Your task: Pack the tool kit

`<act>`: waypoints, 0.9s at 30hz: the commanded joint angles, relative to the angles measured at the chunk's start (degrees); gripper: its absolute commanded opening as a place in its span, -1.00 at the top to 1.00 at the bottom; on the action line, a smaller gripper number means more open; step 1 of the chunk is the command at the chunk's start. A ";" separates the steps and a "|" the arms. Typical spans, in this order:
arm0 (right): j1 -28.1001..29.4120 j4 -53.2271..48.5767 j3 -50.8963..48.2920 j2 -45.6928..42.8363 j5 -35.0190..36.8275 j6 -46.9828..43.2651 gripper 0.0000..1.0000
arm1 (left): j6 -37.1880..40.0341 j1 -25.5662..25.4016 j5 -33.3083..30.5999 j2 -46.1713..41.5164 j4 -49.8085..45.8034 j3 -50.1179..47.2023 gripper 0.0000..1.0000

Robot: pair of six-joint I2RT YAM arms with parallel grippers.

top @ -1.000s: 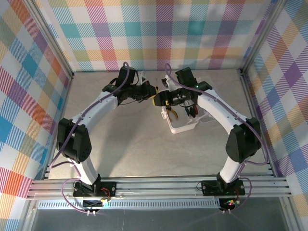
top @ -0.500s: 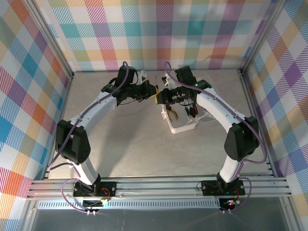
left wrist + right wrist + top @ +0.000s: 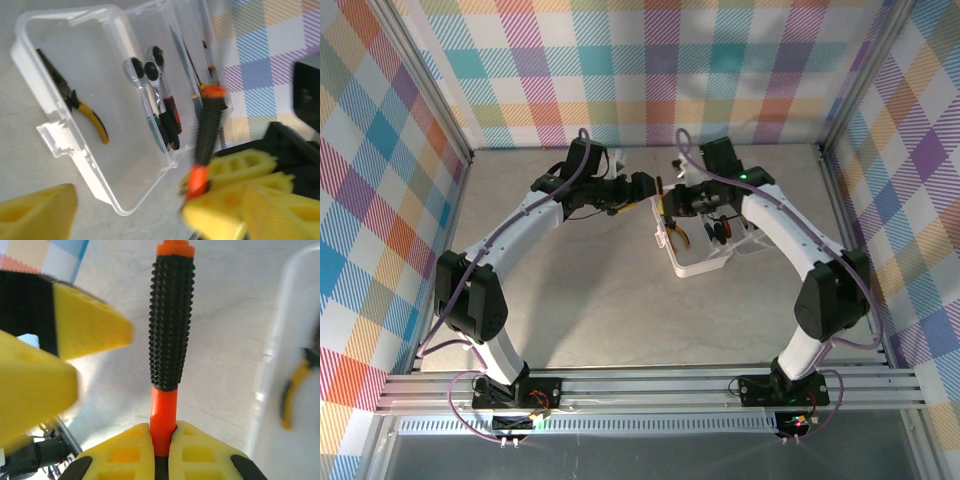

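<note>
Since a second ago the left gripper [image 3: 645, 188] has spread wide, releasing the one orange-and-black screwdriver [image 3: 171, 325], now pinched by the right gripper [image 3: 162, 434] just beside the open case [image 3: 30, 65], which holds one yellow-handled pliers [image 3: 91, 119], two red-and-black tools [image 3: 170, 120]. Pale table [image 3: 580, 290], plaid walls [image 3: 650, 70].

A pale, stone-patterned tabletop [image 3: 590, 300] sits between three walls covered in pastel plaid of pink, teal, yellow, orange and purple: a back wall [image 3: 650, 70], a left wall [image 3: 370, 200] and a right wall [image 3: 920, 180]. Silver aluminium posts [image 3: 440, 95] run up the back corners, and ribbed aluminium rails [image 3: 650, 390] cross the near edge. The light is even and soft, casting only faint shadows on the tabletop.
</note>
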 commanded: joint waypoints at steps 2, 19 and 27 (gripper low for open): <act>-7.81 -8.83 -1.55 -7.16 5.66 -8.09 1.00 | 6.97 2.87 -7.11 -4.37 -9.78 3.37 -0.91; -20.57 -26.29 8.14 3.80 40.05 -23.76 1.00 | 10.77 8.18 -14.88 -6.11 -15.68 -5.44 -0.99; -20.61 -25.17 7.97 6.14 39.33 -22.86 1.00 | 10.79 8.18 -13.92 -5.34 -14.88 -6.18 -0.99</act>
